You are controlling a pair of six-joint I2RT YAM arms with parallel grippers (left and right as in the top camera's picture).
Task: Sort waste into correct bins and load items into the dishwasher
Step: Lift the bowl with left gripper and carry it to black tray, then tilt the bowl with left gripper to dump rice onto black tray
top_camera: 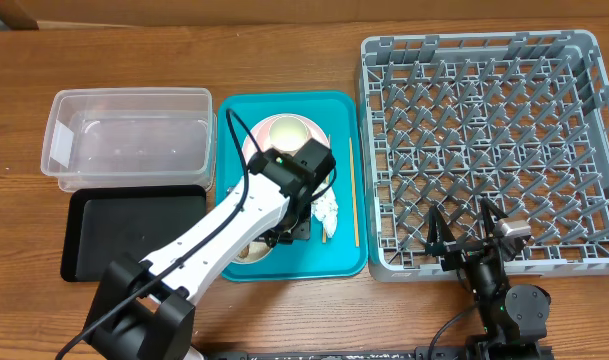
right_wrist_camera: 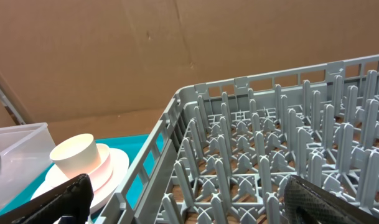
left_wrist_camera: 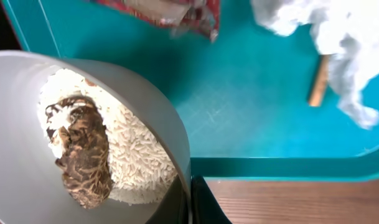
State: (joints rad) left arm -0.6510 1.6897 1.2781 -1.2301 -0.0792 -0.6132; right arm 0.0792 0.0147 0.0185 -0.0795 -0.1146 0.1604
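My left gripper [left_wrist_camera: 190, 200] is shut on the rim of the small grey-white bowl [left_wrist_camera: 27, 155], one finger inside and one outside. The bowl holds white rice [left_wrist_camera: 139, 162] and a brown food scrap [left_wrist_camera: 83, 155], and is held up above the front of the teal tray [top_camera: 284, 262]. The red wrapper [left_wrist_camera: 177, 12], white napkin [left_wrist_camera: 329, 31] and a chopstick [left_wrist_camera: 318, 81] lie past it. In the overhead view the white cup [top_camera: 287, 132] stands in a pinkish bowl on the pink plate [top_camera: 252, 145]. My right gripper [top_camera: 462, 235] is open and empty over the grey dish rack's [top_camera: 494, 150] front edge.
The clear tub [top_camera: 129, 140] stands at the far left, with the black tray [top_camera: 134, 232] in front of it. The chopsticks [top_camera: 353, 190] lie along the teal tray's right side. The rack holds only its pegs. Bare wooden table lies in front.
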